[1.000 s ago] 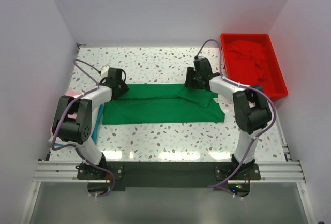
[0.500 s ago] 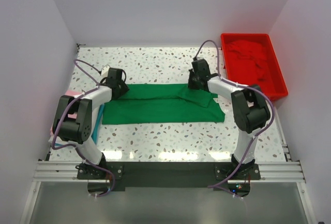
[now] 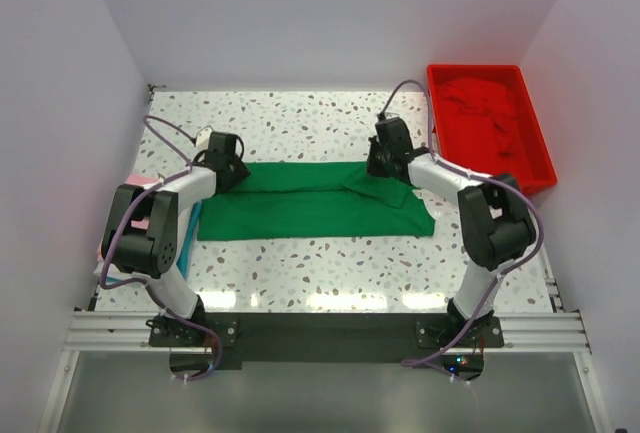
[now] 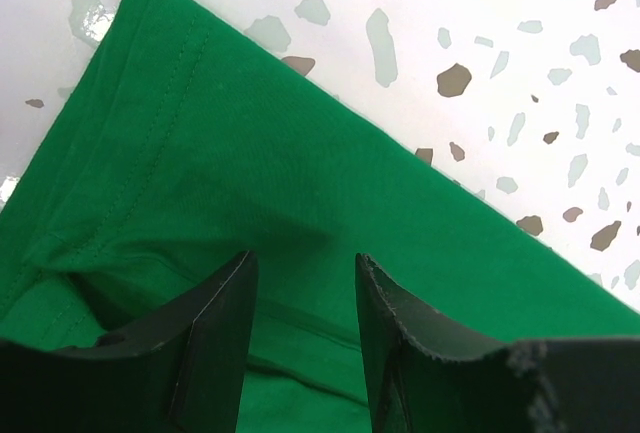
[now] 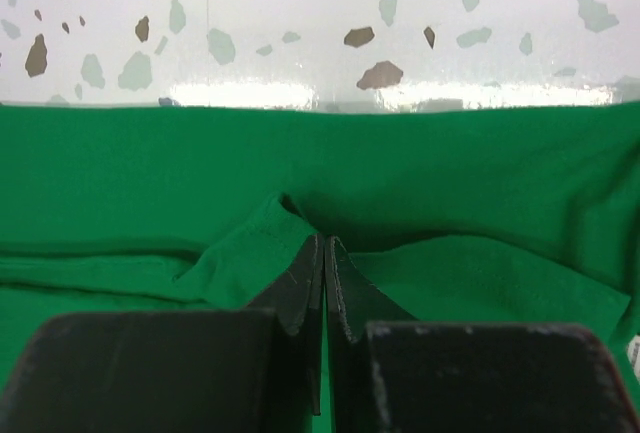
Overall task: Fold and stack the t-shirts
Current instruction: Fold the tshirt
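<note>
1. The green t-shirt lies flat in the middle of the worktop. It is folded into a long band that runs left to right between the two arms.
2. It looks like thin knit cloth, so it is probably light, soft and limp. It will likely sag between two holds and keep no shape of its own. Its layers can slip over one another, so a shallow pinch may lift only the top one.
3. The right claw has its fingers pressed together. They pinch a small raised ridge of the green cloth near the far edge at the right end, and the fabric puckers up to the fingertips.
4. The left claw is spread and grips nothing. Its fingers stand low over the cloth near the far left corner, with a stitched hem just beyond them.
5. The far corners look like the best places to take hold. The doubled, stitched edges there are thickest, and a deep bite can catch every layer. Both ends would need to rise evenly to keep the band straight.
6. A red t-shirt lies crumpled in the tray at the far right, well apart from the green one.
</note>
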Controlling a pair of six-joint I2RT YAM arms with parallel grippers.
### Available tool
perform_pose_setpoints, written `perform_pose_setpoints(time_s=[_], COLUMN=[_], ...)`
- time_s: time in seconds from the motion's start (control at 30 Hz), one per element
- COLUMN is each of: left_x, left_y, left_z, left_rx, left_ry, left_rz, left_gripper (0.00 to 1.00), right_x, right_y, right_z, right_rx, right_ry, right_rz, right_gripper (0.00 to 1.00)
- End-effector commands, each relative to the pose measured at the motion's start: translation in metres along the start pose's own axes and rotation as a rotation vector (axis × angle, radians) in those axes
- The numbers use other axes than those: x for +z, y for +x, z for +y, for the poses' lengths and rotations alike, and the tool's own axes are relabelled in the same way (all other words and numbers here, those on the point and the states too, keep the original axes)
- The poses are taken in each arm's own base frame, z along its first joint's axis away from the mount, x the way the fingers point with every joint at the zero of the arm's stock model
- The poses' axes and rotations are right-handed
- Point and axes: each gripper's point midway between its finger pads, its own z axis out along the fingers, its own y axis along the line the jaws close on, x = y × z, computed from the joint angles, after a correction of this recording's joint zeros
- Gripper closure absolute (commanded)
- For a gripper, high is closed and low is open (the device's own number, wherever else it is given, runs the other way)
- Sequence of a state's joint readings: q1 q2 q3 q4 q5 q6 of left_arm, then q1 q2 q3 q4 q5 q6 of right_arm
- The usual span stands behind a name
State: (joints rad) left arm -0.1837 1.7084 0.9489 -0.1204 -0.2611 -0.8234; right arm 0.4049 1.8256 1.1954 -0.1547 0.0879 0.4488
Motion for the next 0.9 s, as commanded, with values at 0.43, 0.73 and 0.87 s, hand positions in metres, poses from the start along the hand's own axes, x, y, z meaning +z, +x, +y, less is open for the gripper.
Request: perform_pose_setpoints(time_s=[0.43, 0.73, 0.87], left_x=[-0.011, -0.013, -0.014], left_y=[-0.009, -0.006, -0.005], left_z=[-0.007, -0.007, -0.009], left_rx=[-0.009, -0.009, -0.003], left_ry=[0.053, 0.072, 0.088], left_rz=[-0.048, -0.048, -0.045], left_gripper=[0.51, 0.51, 0.51], right_x=[-0.065, -0.080, -0.090], right_y=[0.039, 0.073, 0.074], right_z=[0.030, 0.047, 0.042], right_rx=[-0.012, -0.038, -0.030], right_ry=[-0.054, -0.053, -0.046], right_rz=[-0.090, -0.086, -0.114], right_gripper=[1.00, 1.00, 1.00])
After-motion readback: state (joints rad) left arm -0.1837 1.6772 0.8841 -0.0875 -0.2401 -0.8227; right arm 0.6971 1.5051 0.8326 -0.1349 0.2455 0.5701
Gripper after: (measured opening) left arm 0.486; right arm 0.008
